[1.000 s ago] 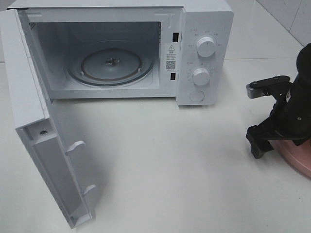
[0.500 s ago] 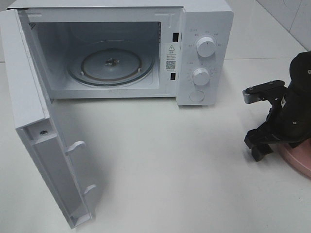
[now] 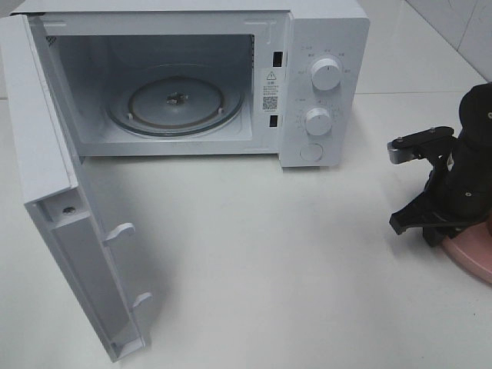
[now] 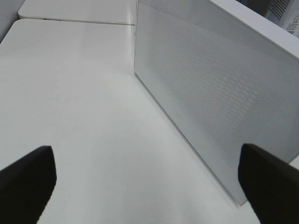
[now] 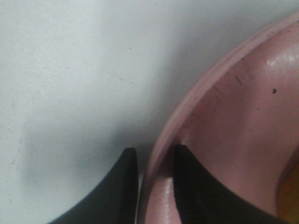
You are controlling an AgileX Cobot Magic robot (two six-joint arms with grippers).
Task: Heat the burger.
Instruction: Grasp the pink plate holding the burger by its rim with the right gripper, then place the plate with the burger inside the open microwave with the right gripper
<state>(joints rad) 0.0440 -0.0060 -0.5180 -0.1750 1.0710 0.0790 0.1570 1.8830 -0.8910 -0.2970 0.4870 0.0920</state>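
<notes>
Big white table (image 3: 292,277) with a white microwave (image 3: 330,31) sitting at the back, and its door (image 3: 46,154) is swung wide open to the left, so you can see right in to the bare glass turntable (image 3: 175,104). Over at the right edge of the table there's a round pink plate (image 3: 470,257), half covered by the black right arm. The right gripper (image 3: 419,227) is down on it and pinching the rim, one finger (image 5: 112,196) outside over the table, the other inside the plate. The left gripper (image 4: 149,186) isn't in the overhead shot; from its own camera its fingers are spread wide over the table, next to a dotted white panel (image 4: 219,93). Two dials (image 3: 327,74) are stacked on the microwave's front. The burger I honestly can't pick out: the arm hides the plate's middle, and there's only a blurry orange-brown sliver (image 5: 293,198) inside the plate.
</notes>
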